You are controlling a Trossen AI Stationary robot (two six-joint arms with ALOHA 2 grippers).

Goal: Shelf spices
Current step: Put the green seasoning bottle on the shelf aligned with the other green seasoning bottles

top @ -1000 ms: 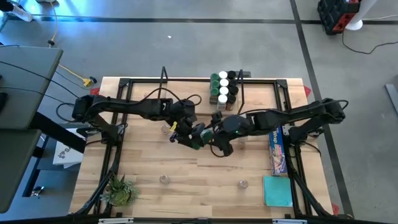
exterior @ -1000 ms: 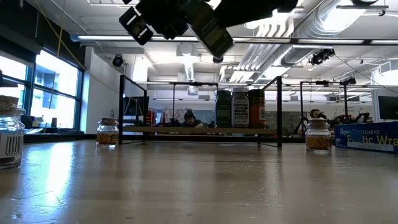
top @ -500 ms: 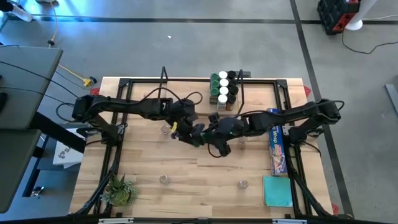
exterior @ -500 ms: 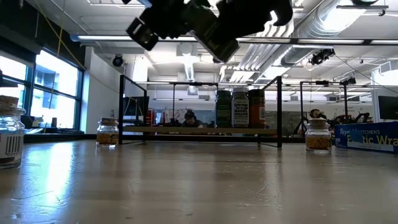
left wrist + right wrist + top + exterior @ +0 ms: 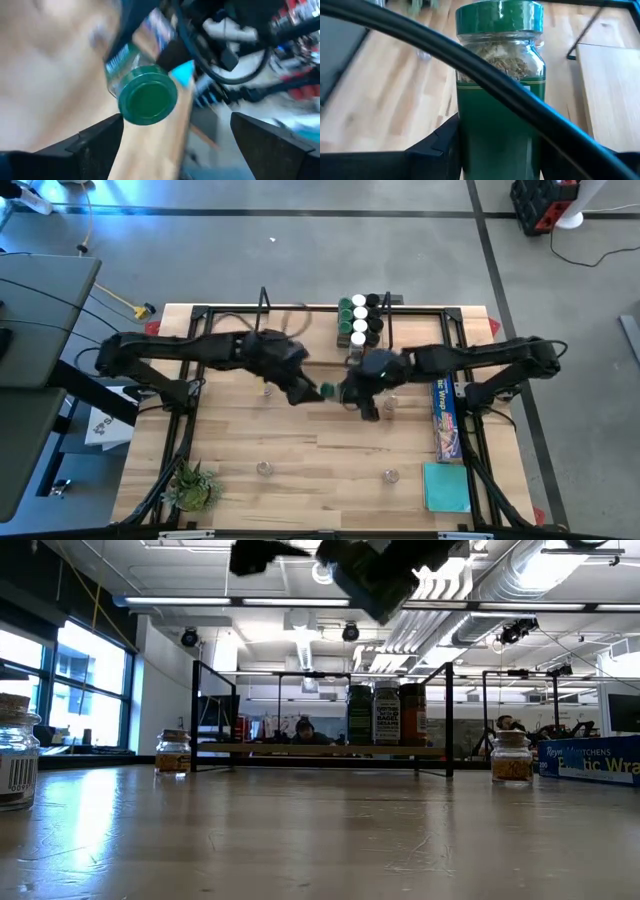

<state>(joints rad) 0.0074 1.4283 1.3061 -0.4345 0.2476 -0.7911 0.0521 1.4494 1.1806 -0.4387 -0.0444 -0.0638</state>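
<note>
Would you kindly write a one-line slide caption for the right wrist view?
Right end effector holding a green-lidded spice jar at a tilt above the wooden table, a black cable crossing in front.

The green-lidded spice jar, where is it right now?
The green-lidded jar is held in the right hand above mid-table, just in front of the shelf, with the left hand right beside it.

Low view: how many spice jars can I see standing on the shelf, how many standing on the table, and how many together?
Jars on the shelf: 3 visible, and any behind them are hidden
Jars on the table: 3
Total: 6
</note>
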